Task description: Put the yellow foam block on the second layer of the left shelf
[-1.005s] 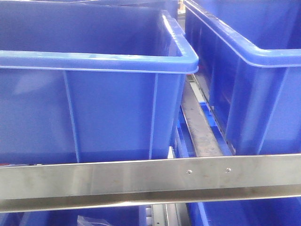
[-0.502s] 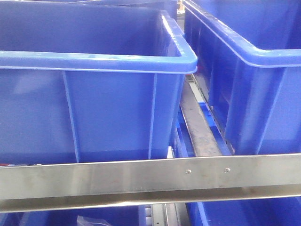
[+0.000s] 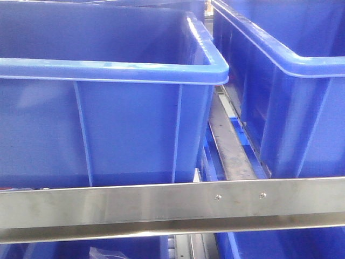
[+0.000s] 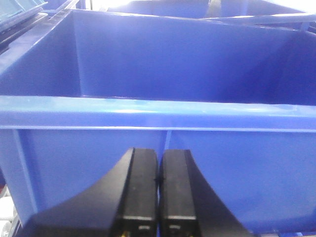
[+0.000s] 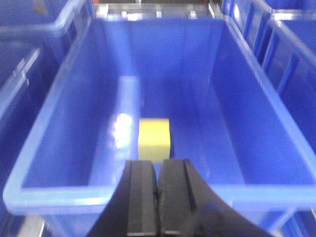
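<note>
The yellow foam block (image 5: 154,138) lies on the floor of a blue bin (image 5: 69,126) in the right wrist view, near the bin's front wall. My right gripper (image 5: 158,165) is shut and empty, above the bin's near rim, just in front of the block and apart from it. My left gripper (image 4: 159,154) is shut and empty, facing the outer front wall of another blue bin (image 4: 237,163) below its rim. The block and both grippers do not show in the front view.
The front view shows two blue bins, the left bin (image 3: 135,135) and the right bin (image 3: 291,108), on a shelf behind a steel rail (image 3: 172,202). A metal track (image 3: 229,145) runs between them. More blue bins (image 5: 19,64) flank the block's bin.
The front view has shifted very slightly; the bins sit a few pixels further right and lower than before. Nothing else has visibly changed.
</note>
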Controlling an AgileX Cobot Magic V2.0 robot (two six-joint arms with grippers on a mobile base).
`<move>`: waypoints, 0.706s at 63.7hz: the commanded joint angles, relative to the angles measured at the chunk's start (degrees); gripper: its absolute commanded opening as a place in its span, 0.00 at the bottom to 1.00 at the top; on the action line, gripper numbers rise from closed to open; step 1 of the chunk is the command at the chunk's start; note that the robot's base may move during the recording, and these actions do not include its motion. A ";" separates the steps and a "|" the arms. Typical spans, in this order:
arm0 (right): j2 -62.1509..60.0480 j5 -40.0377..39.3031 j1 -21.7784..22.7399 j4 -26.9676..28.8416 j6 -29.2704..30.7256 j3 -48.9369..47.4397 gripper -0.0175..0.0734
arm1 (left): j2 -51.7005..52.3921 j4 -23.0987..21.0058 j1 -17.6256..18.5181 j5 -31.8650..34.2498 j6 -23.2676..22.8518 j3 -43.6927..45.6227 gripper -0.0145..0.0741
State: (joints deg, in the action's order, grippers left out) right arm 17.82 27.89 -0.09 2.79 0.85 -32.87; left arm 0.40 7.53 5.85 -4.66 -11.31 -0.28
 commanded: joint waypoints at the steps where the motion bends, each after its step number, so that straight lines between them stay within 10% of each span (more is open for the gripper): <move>1: -0.40 -10.11 0.13 -1.27 0.30 0.76 0.23 | -0.21 -0.42 0.07 4.98 -0.22 -1.48 0.32; 32: -16.78 -39.46 2.28 -1.91 0.35 33.62 0.23 | -0.21 -0.42 0.07 4.98 -0.22 -1.48 0.32; 45: -19.47 -35.38 2.28 -2.11 0.49 33.37 0.23 | -0.21 -0.42 0.07 4.98 -0.22 -1.48 0.32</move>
State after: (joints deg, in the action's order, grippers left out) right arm -0.57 -2.25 1.88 1.28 0.85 1.63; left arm 0.40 7.53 5.85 -4.66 -11.31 -0.28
